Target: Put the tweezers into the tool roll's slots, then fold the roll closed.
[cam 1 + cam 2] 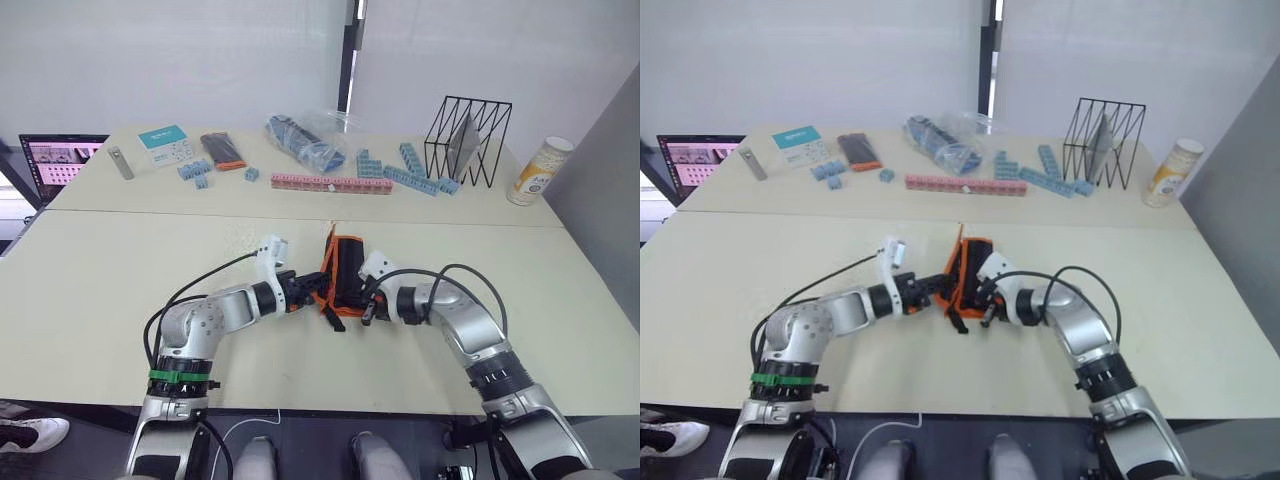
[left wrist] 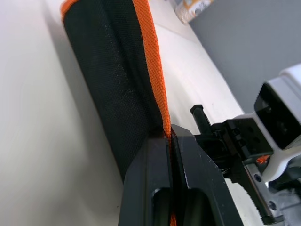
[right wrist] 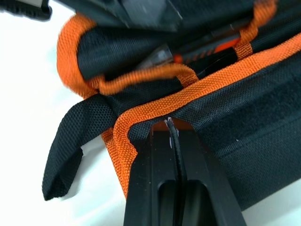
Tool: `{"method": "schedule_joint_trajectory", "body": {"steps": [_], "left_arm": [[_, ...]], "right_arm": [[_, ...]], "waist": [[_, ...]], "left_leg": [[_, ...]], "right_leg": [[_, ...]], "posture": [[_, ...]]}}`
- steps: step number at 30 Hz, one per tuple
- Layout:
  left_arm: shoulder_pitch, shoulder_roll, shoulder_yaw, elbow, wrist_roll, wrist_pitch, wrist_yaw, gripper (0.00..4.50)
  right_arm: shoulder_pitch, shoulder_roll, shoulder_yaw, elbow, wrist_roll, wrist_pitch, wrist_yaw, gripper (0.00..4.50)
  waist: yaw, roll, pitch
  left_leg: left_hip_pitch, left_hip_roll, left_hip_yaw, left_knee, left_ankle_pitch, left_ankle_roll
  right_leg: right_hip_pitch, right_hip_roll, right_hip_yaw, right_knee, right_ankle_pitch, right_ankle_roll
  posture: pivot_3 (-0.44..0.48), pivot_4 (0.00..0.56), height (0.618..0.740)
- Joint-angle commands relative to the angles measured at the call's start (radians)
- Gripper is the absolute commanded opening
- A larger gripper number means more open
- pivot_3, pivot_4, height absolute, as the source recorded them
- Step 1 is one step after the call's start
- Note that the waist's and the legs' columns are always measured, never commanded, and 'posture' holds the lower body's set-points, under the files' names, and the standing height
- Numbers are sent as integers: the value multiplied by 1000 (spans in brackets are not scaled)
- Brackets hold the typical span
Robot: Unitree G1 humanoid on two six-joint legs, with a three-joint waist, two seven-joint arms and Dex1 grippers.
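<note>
Here two pincers point(image 1: 312, 292) point(image 1: 366, 300) pinch one folded tool roll point(image 1: 345, 270).

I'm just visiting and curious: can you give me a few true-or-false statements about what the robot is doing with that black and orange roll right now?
1. Both grippers pinch the roll. True: the left gripper and the right gripper are each shut on the roll.
2. The roll lies spread flat and open. False: it is folded over into a bundle.
3. The roll sits on the far table among the blue blocks. False: it is on the near table, between the arms.
4. A wire rack stands on the far table. True.
5. A loose black strap hangs from the roll. True.
</note>
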Motion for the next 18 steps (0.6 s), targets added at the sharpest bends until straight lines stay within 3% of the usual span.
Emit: {"method": "schedule_joint_trajectory", "body": {"steps": [1,7,18], "left_arm": [[-58,-13,-47,61,56,-40,-43,39],[-97,-18,-72,124,104,-62,-101,39],[-119,-26,-191,134,211,-95,-206,39]], "right_arm": [[21,-20,-76,-97,73,68,0,0],[34,-39,-131,-203,156,163,0,0],[40,-102,-53,-145,105,212,-15,0]], "waist": [[2,0,0],[-7,0,0],[-5,0,0]], "left_leg": [[0,0,0,0,0,0],[-3,0,0,0,0,0],[-4,0,-1,-1,0,0]], "right_leg": [[0,0,0,0,0,0],[-3,0,0,0,0,0],[-3,0,0,-1,0,1]], "posture": [[0,150,740],[0,150,740],[0,150,740]]}}
